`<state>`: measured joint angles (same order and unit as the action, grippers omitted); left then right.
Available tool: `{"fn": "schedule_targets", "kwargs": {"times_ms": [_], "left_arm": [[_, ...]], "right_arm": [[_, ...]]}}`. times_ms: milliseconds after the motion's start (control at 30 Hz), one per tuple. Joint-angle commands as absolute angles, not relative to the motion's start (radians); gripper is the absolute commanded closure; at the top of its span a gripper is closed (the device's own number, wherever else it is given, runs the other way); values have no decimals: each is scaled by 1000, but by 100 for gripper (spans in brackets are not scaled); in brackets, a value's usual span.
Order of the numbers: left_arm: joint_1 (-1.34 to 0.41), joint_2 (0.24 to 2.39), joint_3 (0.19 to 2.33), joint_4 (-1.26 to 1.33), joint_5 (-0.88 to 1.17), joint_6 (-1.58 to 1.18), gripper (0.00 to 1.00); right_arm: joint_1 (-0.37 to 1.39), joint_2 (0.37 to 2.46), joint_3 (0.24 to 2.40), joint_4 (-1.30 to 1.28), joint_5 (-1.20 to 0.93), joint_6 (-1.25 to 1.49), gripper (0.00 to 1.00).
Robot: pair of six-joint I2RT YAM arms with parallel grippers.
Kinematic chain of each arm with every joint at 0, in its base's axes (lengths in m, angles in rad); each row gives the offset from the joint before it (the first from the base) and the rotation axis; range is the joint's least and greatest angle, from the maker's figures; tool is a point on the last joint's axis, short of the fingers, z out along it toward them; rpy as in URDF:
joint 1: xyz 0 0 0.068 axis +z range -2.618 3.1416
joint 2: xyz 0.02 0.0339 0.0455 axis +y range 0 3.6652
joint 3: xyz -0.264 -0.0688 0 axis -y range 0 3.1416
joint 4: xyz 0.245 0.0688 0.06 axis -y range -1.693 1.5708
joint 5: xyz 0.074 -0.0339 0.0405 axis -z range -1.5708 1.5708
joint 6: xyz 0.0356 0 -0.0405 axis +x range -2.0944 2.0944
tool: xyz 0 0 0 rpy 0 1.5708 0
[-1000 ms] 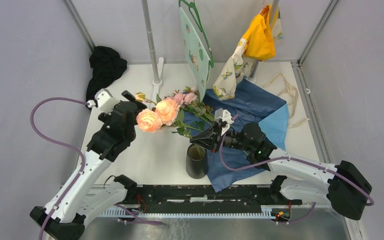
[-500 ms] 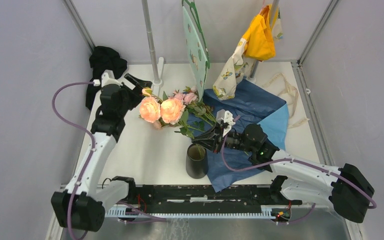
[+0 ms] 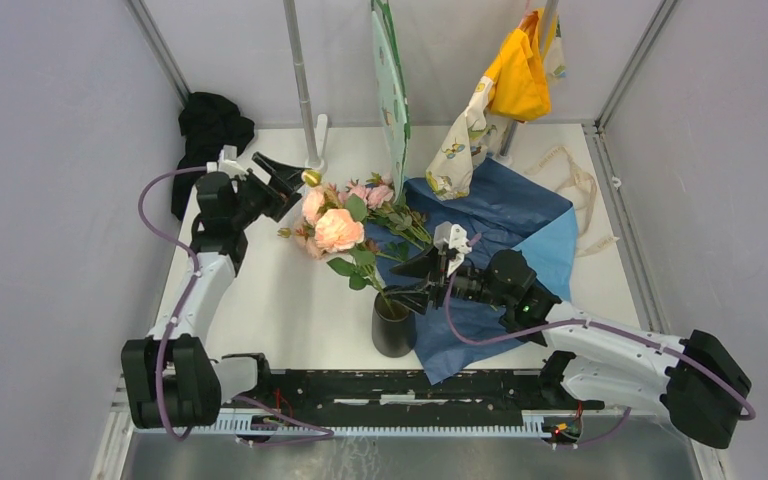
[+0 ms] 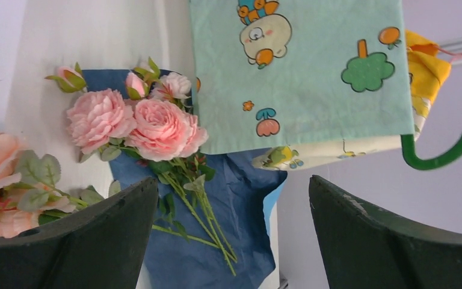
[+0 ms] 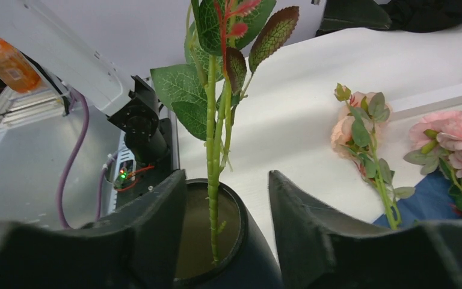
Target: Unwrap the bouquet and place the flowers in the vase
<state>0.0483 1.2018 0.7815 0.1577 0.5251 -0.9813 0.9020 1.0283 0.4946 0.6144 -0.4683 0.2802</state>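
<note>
Stems [image 4: 201, 211] seem light, bendy; we'd pinch the flowers [image 4: 156, 129] low. Left pincer [image 4: 231, 180] gapes empty; right pincer [image 5: 227, 174] parted around one in the vase [image 5: 249, 247].

No legible text (in any view)

Green-leaved pink and peach roses [image 3: 338, 229]; matte black vase [image 3: 393, 330]; dark-blue and light-blue paper [image 3: 505, 215]; mint cloth [image 4: 301, 66] printed with orange and green cartoon shapes, green hanger [image 4: 451, 153]; yellow cloth [image 3: 520, 75]; black heap [image 3: 210, 125]; white desk [image 3: 290, 300].
</note>
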Motion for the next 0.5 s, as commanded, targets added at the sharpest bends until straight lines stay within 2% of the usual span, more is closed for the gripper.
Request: {"fn": "schedule_targets", "kwargs": {"times_ms": [0,233,467], "left_arm": [[49,1138,813,79,580,-908,0],[46,1128,748,-32,563,-851,0],[-5,1165,724,-138,470,-787,0]], "right_arm": [[901,994,507,641,-452,271,37],[900,925,538,597,-429,259,15],[900,816,560,539,-330,228,11]]}}
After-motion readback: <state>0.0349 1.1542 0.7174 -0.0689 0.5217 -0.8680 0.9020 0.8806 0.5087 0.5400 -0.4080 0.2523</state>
